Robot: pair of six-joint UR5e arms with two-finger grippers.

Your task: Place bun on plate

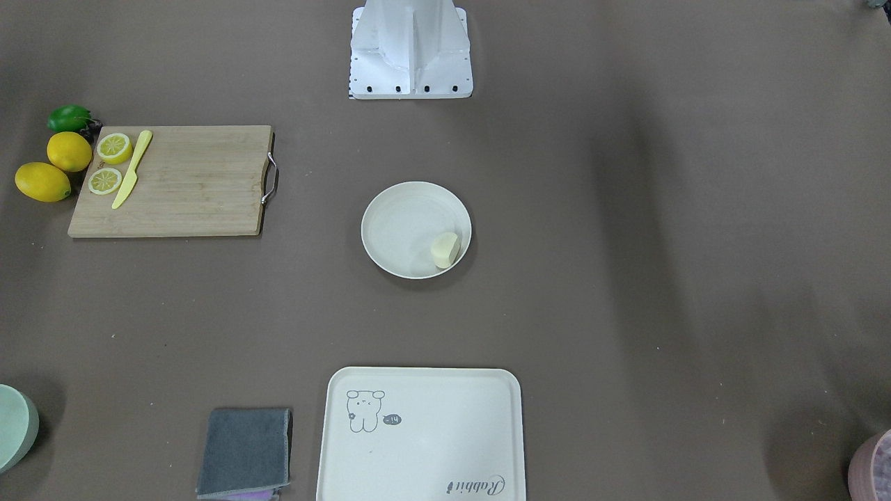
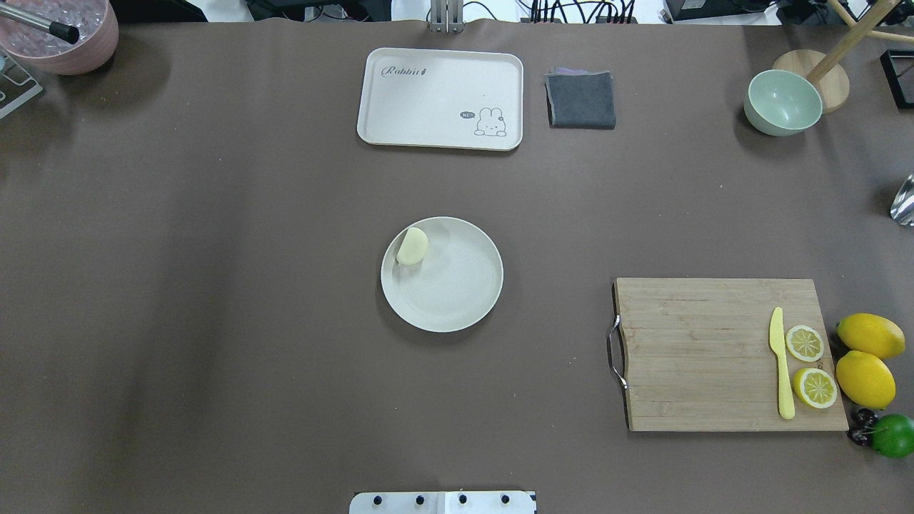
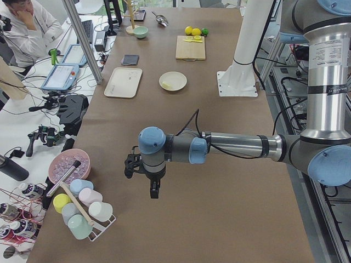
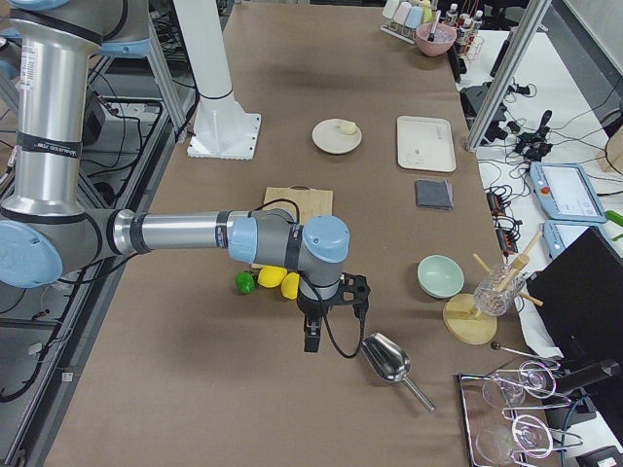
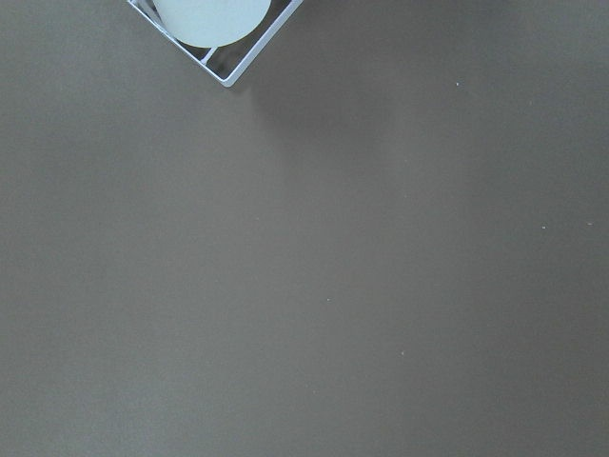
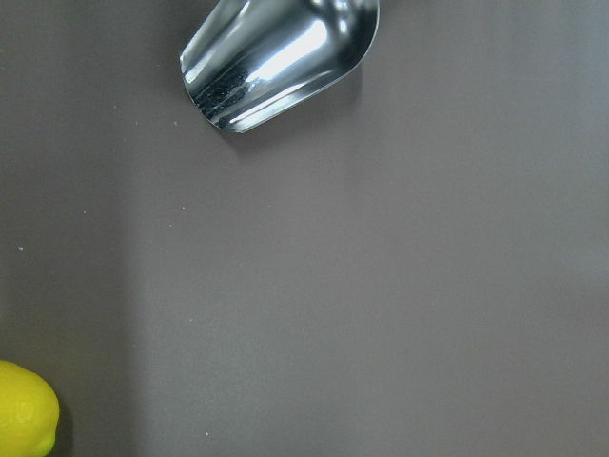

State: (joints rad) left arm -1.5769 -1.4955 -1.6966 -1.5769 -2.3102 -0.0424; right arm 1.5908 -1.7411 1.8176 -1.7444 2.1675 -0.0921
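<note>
The pale cream bun [image 1: 445, 250] [image 2: 412, 245] lies inside the round off-white plate [image 1: 404, 223] [image 2: 457, 285], against the rim on the robot's left, far side. The plate stands mid-table. Neither arm reaches into the overhead or front views. My left gripper [image 3: 155, 189] hangs over the table's left end, far from the plate [image 3: 176, 80]. My right gripper [image 4: 311, 339] hangs over the right end, beside the lemons. Only the side views show them, so I cannot tell whether they are open or shut.
A wooden cutting board [image 2: 714, 353] with a yellow knife [image 2: 782, 364] and lemon halves [image 2: 805, 343] lies at the right, whole lemons [image 2: 865, 378] beside it. A cartoon tray [image 2: 440, 98], grey cloth [image 2: 580, 99] and green bowl [image 2: 782, 103] sit far. A metal scoop [image 6: 276, 57] lies near the right gripper, a cup rack [image 3: 82, 211] near the left.
</note>
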